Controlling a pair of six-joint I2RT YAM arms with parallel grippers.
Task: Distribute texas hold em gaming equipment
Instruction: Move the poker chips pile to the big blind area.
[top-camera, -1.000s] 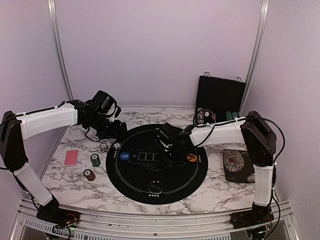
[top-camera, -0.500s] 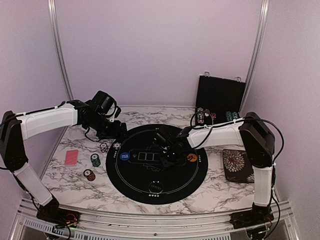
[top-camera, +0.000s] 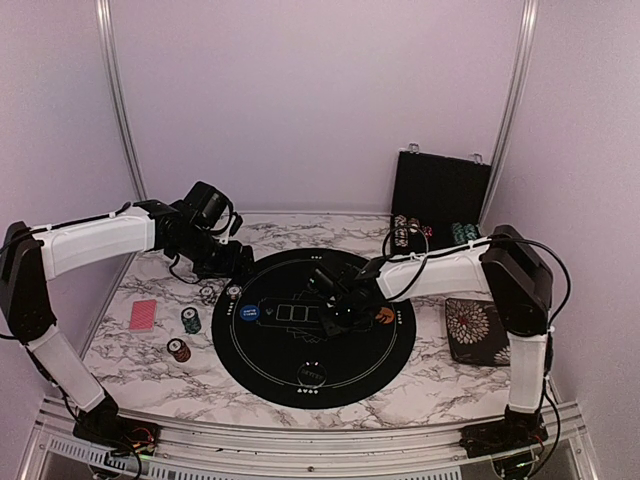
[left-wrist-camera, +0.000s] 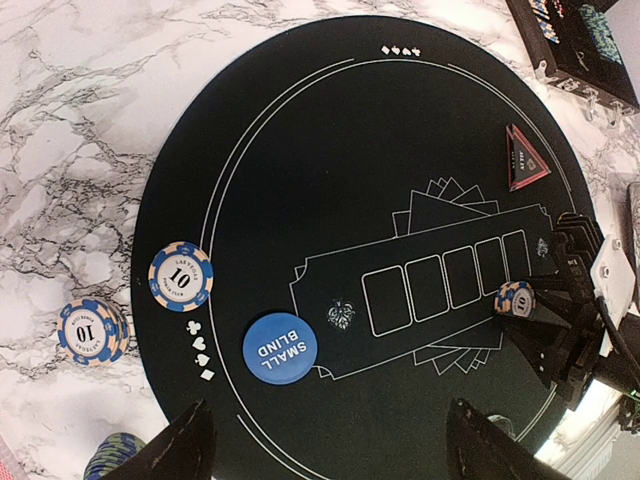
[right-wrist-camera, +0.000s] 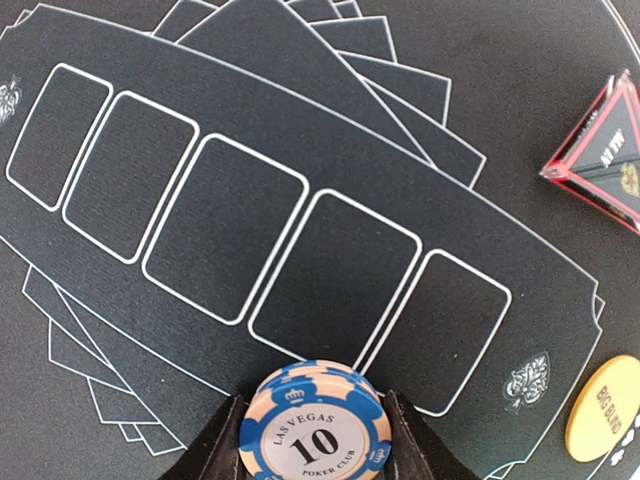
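We've slid our right gripper (top-camera: 335, 319) toward 6 o'clock, its jaws narrowing onto the blue 10 chip (right-wrist-camera: 315, 428).

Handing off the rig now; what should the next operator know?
Left gripper open, empty, over the mat's far-left edge.
Right gripper shut on a blue 10 chip held above the mat beside the printed card boxes.
On the mat: second blue chip, small blind button, big blind button.
On the marble, left: blue stack, green stack, red stack, one red-backed card.
Probably left: dealing cards, sharing chips from the case.

Left tool (left-wrist-camera: 335, 450) hovers with jaws wide; right tool (right-wrist-camera: 315, 458) grips a blue chip (right-wrist-camera: 315, 420).
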